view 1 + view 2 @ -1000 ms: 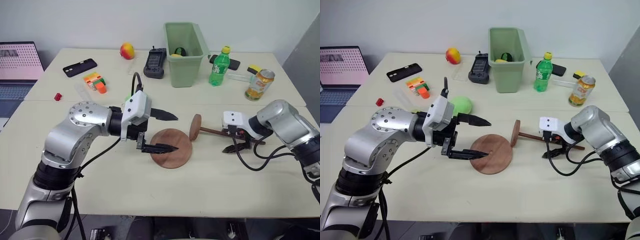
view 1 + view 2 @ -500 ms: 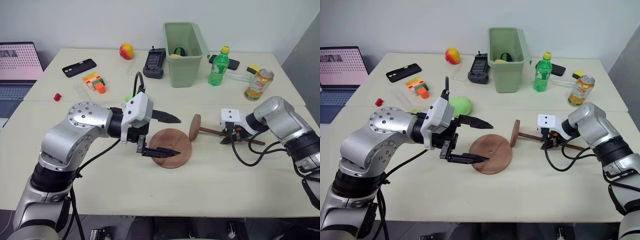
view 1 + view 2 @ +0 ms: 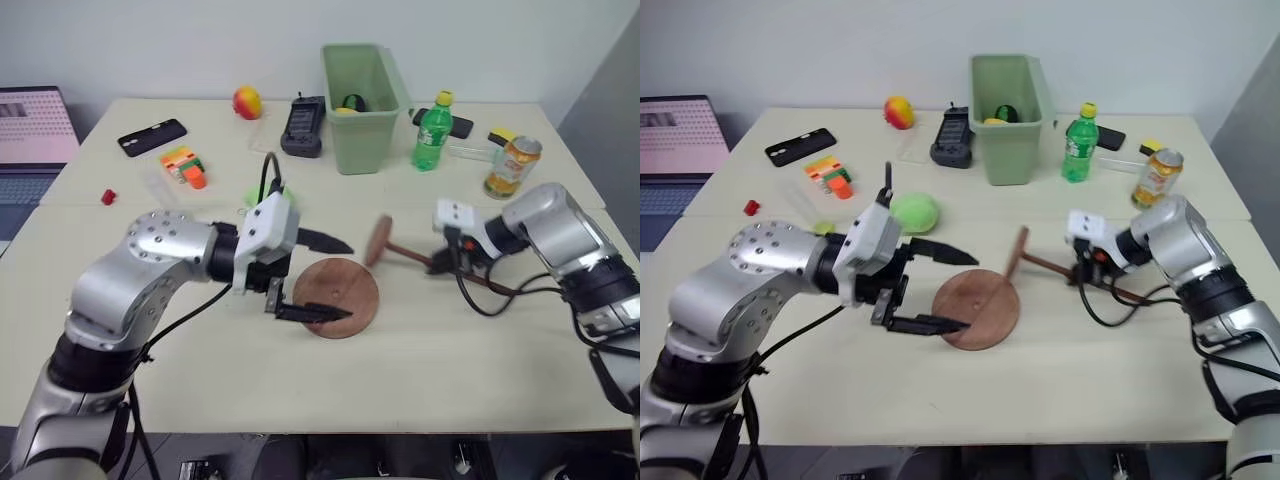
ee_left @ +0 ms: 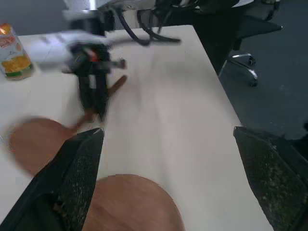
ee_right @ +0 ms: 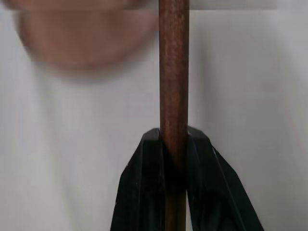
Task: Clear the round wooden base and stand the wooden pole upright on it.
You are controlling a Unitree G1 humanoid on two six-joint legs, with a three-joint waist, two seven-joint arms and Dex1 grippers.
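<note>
Cream tabletop carries the round wooden base (image 3: 336, 297) at centre, with the left gripper (image 3: 326, 276) spread wide and empty over its left edge. Rightward, the right gripper (image 3: 447, 262) pinches the wooden pole (image 3: 418, 257) mid-rod; such an off-centre hold could let it swing or slip.

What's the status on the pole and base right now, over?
Right gripper shut on wooden pole, pole tilted. Left gripper open, over round wooden base. Base top clear.

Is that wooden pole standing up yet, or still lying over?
Still tilted. The pole slants across the table, its disc end raised beside the base, while the right gripper is shut on its rod.
</note>
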